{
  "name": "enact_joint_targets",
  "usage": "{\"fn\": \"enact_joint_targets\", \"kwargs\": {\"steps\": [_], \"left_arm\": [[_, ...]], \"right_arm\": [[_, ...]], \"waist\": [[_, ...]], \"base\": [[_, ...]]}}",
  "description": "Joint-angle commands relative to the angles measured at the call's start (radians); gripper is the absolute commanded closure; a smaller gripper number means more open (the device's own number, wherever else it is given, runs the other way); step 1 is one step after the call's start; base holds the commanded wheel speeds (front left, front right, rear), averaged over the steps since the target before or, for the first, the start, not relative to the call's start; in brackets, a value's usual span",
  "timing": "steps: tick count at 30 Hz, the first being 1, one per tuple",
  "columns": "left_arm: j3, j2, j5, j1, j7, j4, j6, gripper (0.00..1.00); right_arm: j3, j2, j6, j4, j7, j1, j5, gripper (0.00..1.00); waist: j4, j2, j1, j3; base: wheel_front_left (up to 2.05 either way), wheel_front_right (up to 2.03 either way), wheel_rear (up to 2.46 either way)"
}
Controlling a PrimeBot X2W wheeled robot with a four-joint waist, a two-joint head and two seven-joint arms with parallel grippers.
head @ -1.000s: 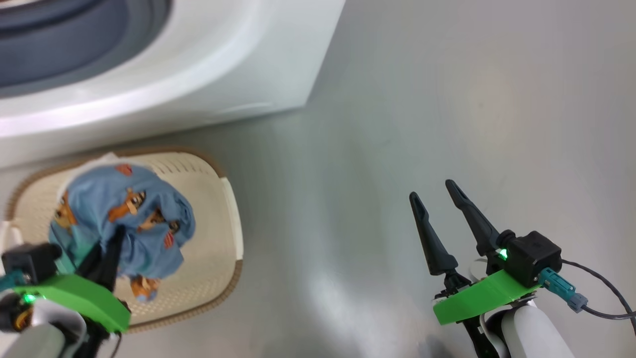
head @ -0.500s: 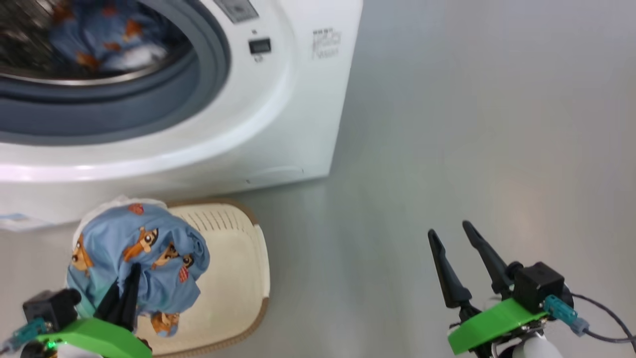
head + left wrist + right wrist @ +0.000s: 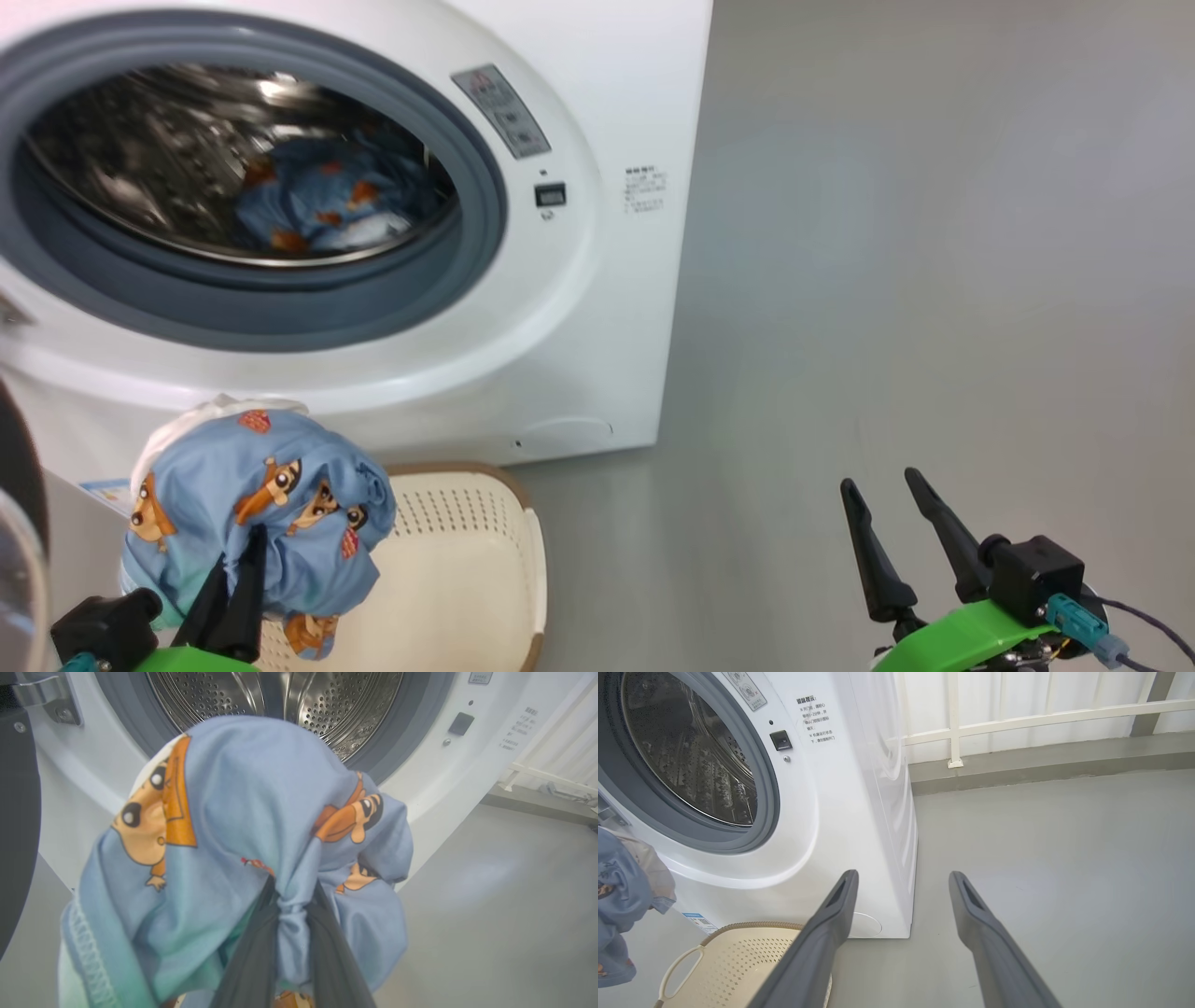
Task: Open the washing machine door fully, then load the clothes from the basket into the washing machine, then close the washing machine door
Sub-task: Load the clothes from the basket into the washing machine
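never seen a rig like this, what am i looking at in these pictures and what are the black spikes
It's a wheeled two-armed robot; the black spikes are the fingers of each arm's end effector. One picture looks down from its head, the other two along each wrist. The left end effector is shut on a light blue fabric bundle printed with orange cartoon figures, held up clear of the cream perforated plastic basket on the grey floor. The right end effector is open and empty. Ahead stands the white front-loading washing machine, a second blue bundle in its steel drum.
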Motion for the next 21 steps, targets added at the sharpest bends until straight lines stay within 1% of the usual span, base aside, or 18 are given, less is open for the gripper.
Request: {"fn": "enact_joint_targets", "kwargs": {"steps": [1, 6, 10, 21], "left_arm": [[0.051, 0.016, 0.021, -0.008, -0.010, -0.033, 0.004, 1.00], [0.124, -0.024, 0.102, 0.028, -0.010, -0.111, 0.004, 1.00], [0.148, -0.040, 0.171, 0.056, -0.010, -0.157, 0.004, 1.00], [0.225, -0.099, 0.254, 0.102, -0.010, -0.225, 0.004, 1.00]], "right_arm": [[0.021, -0.001, 0.002, -0.018, -0.005, 0.002, -0.011, 0.00], [0.010, -0.001, 0.002, -0.015, -0.005, 0.014, -0.025, 0.00], [0.006, -0.001, 0.002, -0.020, -0.005, 0.019, -0.023, 0.00], [0.000, -0.001, 0.002, -0.021, -0.005, 0.020, -0.025, 0.00]], "waist": [[0.028, 0.0000, 0.0000, -0.056], [0.030, 0.0000, 0.0000, -0.097], [0.028, 0.0000, 0.0000, -0.118], [0.027, 0.0000, 0.0000, -0.159]], "base": [[0.00, 0.00, 0.00], [0.00, 0.00, 0.00], [0.00, 0.00, 0.00], [0.00, 0.00, 0.00]]}}
